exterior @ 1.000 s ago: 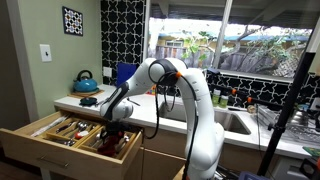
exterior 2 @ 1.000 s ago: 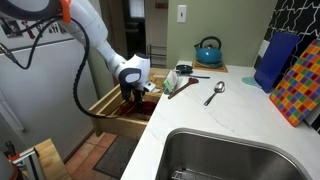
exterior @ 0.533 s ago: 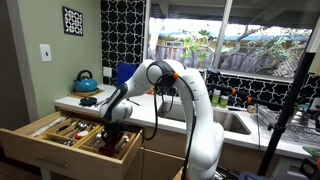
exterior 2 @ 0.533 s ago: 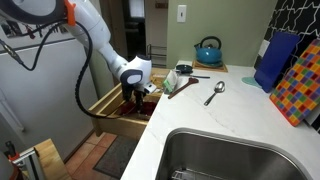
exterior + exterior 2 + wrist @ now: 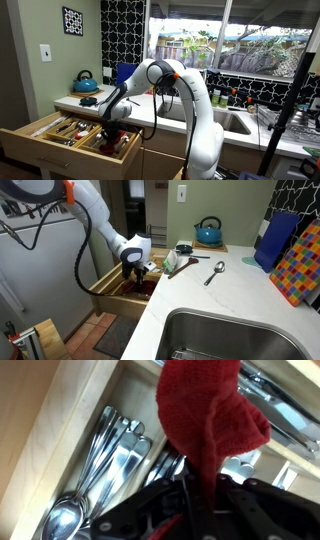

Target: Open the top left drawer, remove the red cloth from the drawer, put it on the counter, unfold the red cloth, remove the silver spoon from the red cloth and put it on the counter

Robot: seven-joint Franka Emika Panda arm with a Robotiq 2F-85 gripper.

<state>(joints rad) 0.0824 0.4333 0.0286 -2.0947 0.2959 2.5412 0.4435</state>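
Observation:
The top left drawer [image 5: 45,143] [image 5: 105,288] stands pulled out below the counter [image 5: 200,295]. My gripper [image 5: 114,130] [image 5: 133,274] reaches down into its right-hand compartment. In the wrist view the gripper [image 5: 193,500] is shut on a bunched fold of the red cloth [image 5: 205,415], which rises as a crumpled lump beyond the black fingers [image 5: 150,510]. A bit of the red cloth [image 5: 120,137] [image 5: 146,279] shows beside the gripper in both exterior views. The silver spoon lies on the counter; nothing of it shows in the cloth.
Stacked cutlery [image 5: 100,465] fills the drawer's divided wooden compartments [image 5: 70,130]. On the counter lie a long metal utensil [image 5: 215,273], a blue kettle [image 5: 208,231], a small cup [image 5: 172,259] and a colourful board [image 5: 300,265]. The sink [image 5: 230,335] is in front.
The jaws have closed onto the red cloth in the drawer. The arm has hardly moved.

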